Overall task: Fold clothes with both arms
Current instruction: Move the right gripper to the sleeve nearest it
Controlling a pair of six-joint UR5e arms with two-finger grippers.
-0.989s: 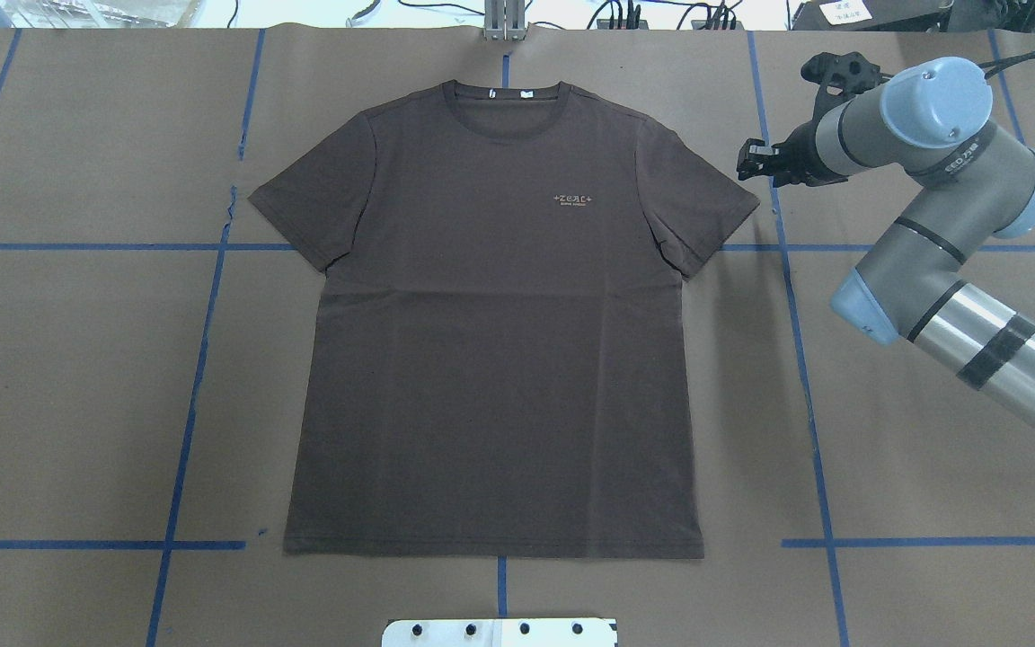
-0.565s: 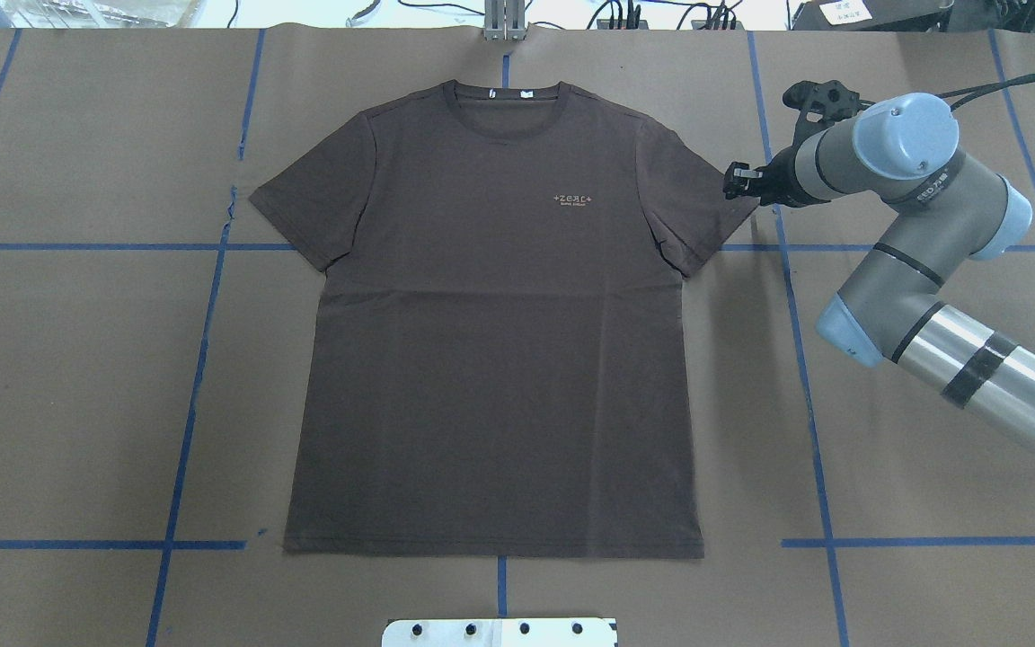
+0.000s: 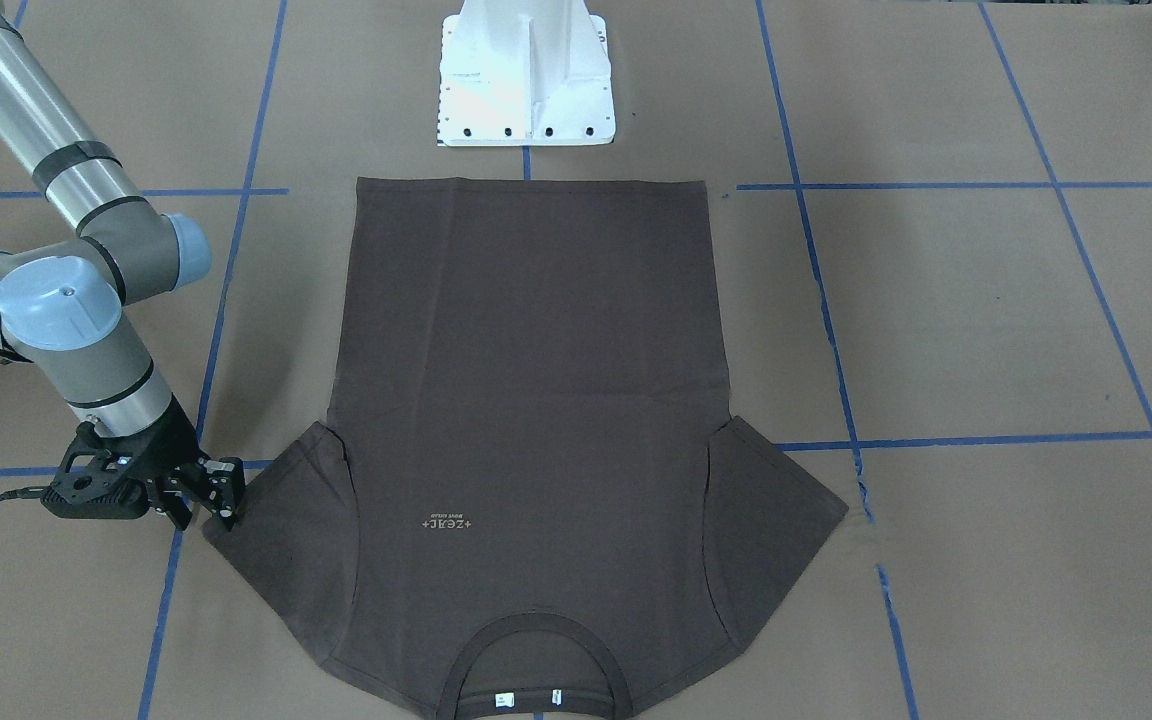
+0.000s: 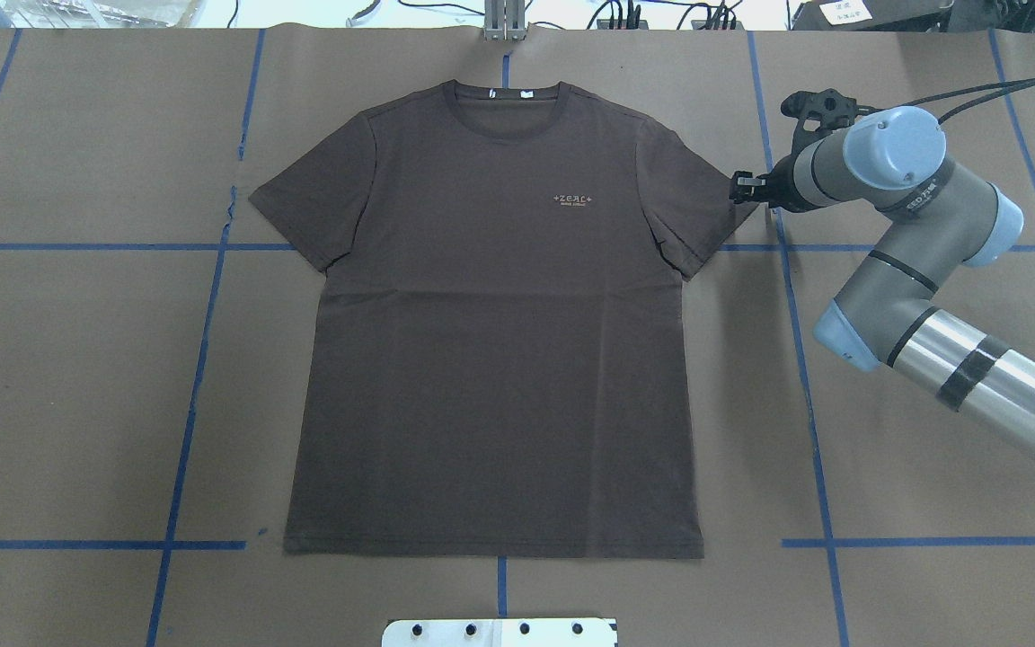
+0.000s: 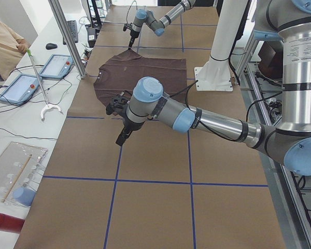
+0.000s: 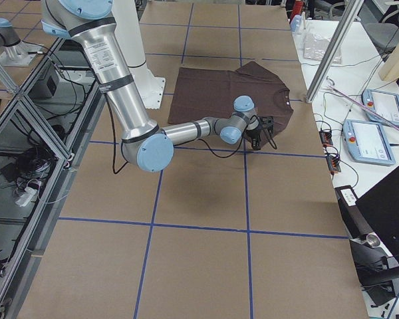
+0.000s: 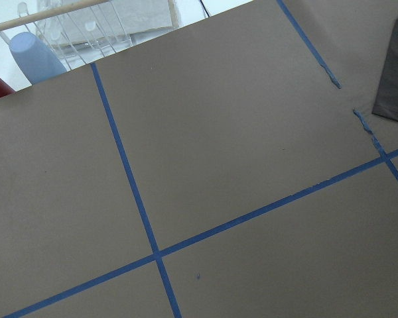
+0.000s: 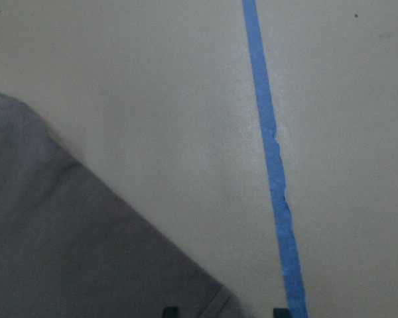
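Seen from across the worktop (image 3: 936, 320), the dark brown T-shirt (image 3: 526, 400) lies flat and front up. Its hem is near the white pedestal (image 3: 526, 80) and its collar points away from the robot. The right arm (image 3: 86, 330) comes in on this view's left. The right pincer (image 3: 224, 492) sits low at the outer corner of one sleeve (image 3: 276, 540) with its jaws apart. I cannot tell whether it touches the cloth.

From overhead, the shirt is spread smooth in the middle of the brown paper, between lines of blue tape (image 4: 185, 404). The right pincer is at the tip of the sleeve on that view's right. No left arm shows here.

From the robot's left end, the near left arm (image 5: 197, 116) reaches out over bare paper. The left pincer (image 5: 123, 137) points down, well apart from the shirt. I cannot tell whether its jaws are apart or together. The far arm stands at the shirt's far sleeve.

From the robot's right end, the near arm bends low, its pincer at the near sleeve.

The left wrist camera shows paper, a tape cross and one dark corner of the shirt at the right edge.

The right wrist camera shows the sleeve corner at lower left. Two dark fingertips (image 8: 170, 311) stand apart at the bottom edge, with the sleeve's tip between them.
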